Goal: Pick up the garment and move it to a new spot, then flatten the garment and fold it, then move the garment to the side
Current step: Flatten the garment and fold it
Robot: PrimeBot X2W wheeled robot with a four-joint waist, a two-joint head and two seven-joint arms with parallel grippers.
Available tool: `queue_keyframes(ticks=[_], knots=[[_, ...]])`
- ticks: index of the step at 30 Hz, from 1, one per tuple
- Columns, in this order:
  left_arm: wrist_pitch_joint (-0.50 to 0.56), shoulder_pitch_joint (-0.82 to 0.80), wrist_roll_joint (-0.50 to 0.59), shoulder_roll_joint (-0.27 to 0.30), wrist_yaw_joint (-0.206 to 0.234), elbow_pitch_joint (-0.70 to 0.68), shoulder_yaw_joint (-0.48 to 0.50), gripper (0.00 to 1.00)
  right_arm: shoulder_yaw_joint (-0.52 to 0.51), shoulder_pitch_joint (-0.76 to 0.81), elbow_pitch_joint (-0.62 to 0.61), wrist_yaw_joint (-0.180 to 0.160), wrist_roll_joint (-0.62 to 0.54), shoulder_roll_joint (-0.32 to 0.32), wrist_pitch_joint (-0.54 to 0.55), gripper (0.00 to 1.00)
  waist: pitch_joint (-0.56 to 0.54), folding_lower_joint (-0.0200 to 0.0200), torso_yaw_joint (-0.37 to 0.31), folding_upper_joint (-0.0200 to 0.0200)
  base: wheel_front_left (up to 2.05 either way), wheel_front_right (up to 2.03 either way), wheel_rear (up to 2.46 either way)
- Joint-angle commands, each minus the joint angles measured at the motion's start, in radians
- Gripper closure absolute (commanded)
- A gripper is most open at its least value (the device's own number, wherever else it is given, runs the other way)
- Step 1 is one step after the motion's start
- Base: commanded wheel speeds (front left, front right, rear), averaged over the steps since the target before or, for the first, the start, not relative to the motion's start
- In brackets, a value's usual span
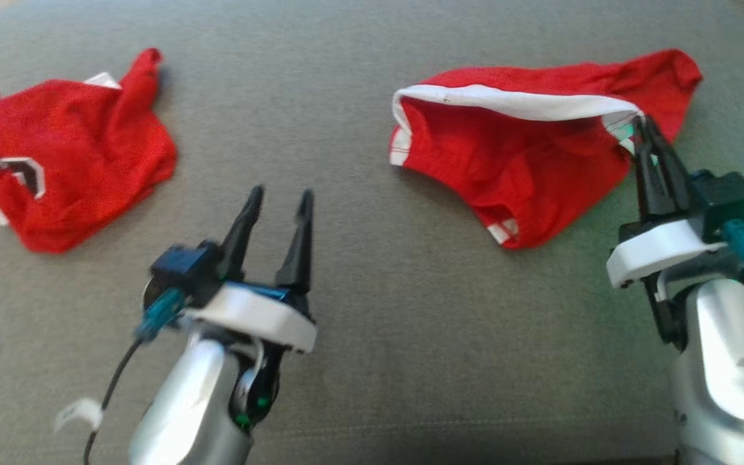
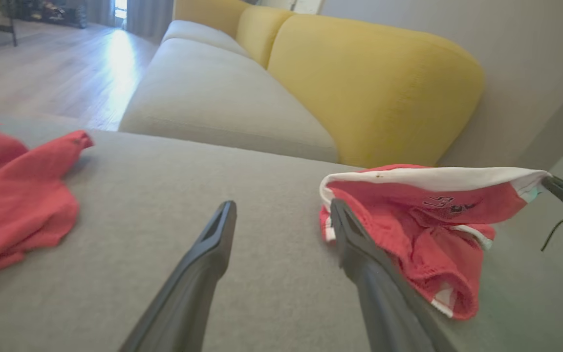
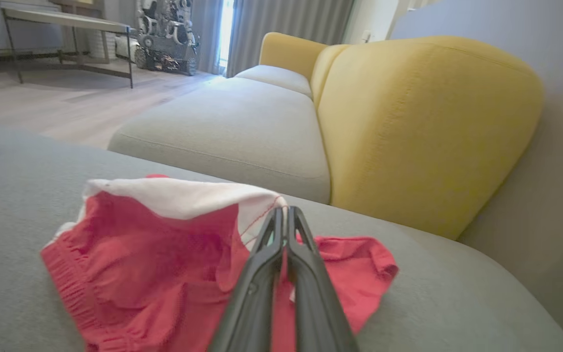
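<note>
The red mesh garment with a white band (image 1: 527,168) lies on the grey woven cushion surface (image 1: 372,310), with its far side close to that surface's back edge. The band is lifted off the cloth at its right corner. There the right gripper (image 1: 640,124) has its two dark fingers pressed together on the white corner, and red fabric shows pinched between them in the right wrist view (image 3: 284,215).

To the garment's left is a broad bare stretch of grey, and the left gripper (image 1: 281,194) hovers over it with fingers spread apart, holding nothing. In its wrist view one fingertip (image 2: 337,210) stands just beside the garment's left edge. More bare grey runs from the garment's near edge toward the robot. A narrower strip lies to its right, before the surface curves away.

There are two red cloths. The second is a crumpled red mesh top with a black-and-white mark (image 1: 68,161), well apart to the garment's left. There are two grippers.

Behind the garment, past the grey edge, sit a pale beige sofa seat (image 2: 223,98) and rounded yellow fabric backrests (image 2: 374,93). Beyond those are a light wooden floor (image 3: 56,98), a metal-legged table (image 3: 66,22) and grey curtains (image 3: 286,19).
</note>
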Motion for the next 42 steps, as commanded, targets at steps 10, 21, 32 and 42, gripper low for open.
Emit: queue_keyframes(ticks=[10, 21, 32, 42], knots=[[-0.006, -0.258, 0.054, 0.004, -0.071, 0.202, -0.081, 0.0, 0.004, -0.037, -0.066, 0.007, 0.009, -0.016, 0.018, 1.0, 0.104, 0.0, -0.116, 0.0, 0.0, 0.0, 0.0], [-0.006, -0.391, -0.012, 0.004, -0.141, 0.35, -0.12, 0.0, 0.006, -0.071, -0.047, 0.007, -0.006, -0.002, -0.007, 1.0, 0.154, 0.0, -0.153, 0.0, 0.0, 0.0, 0.0], [-0.006, -0.488, -0.088, 0.004, -0.152, 0.488, -0.154, 0.0, 0.024, -0.093, -0.032, 0.007, -0.016, 0.008, -0.024, 1.0, 0.173, 0.0, -0.175, 0.0, 0.0, 0.0, 0.0], [-0.006, -0.537, -0.168, 0.004, -0.159, 0.56, -0.226, 1.0, 0.027, -0.107, -0.028, 0.007, -0.022, 0.013, -0.035, 1.0, 0.182, 0.0, -0.184, 0.0, 0.0, 0.0, 0.0]])
